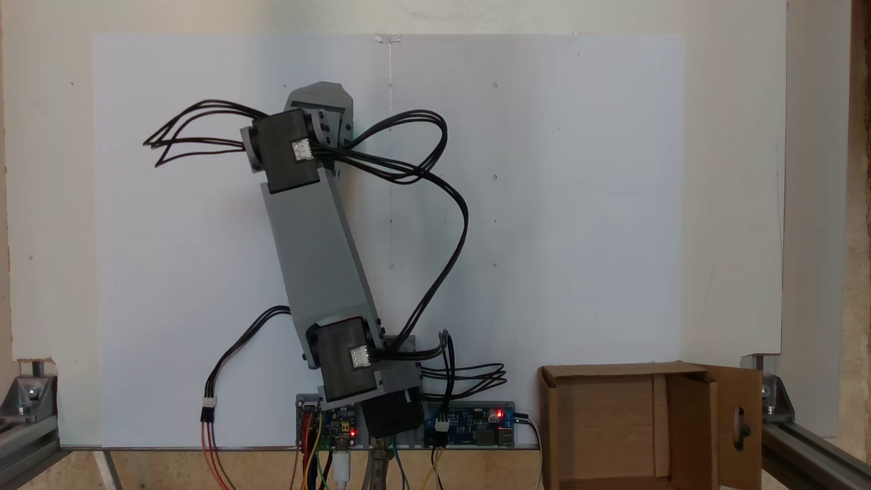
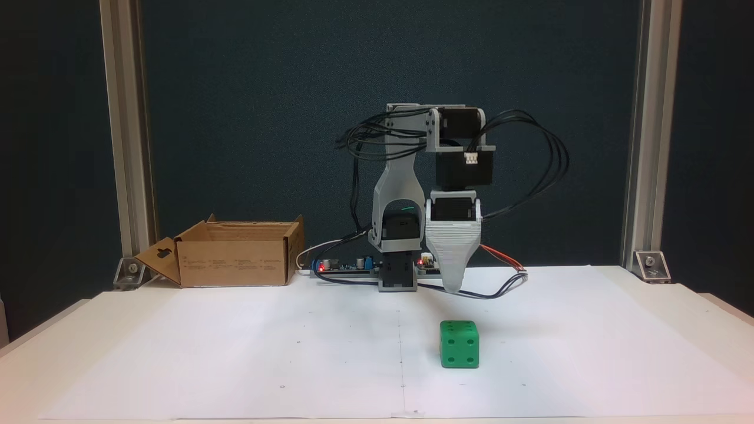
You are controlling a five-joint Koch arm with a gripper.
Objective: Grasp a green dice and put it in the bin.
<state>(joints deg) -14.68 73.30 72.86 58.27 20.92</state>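
In the front-facing fixed view, your cardboard box (image 2: 235,253) sits far off to the left of the fingers, open at the top with one flap folded outward. The gripper (image 2: 452,288) hangs point-down just above the white paper (image 2: 235,353); only one pale tapered finger (image 2: 452,253) shows, so you cannot tell how far the jaws stand apart. The green dice (image 2: 459,344) rests on the paper almost directly below the fingertip, clear of it. Before you descend, centre the fingers over the dice, part them wider than the cube, and square them to its flat faces.
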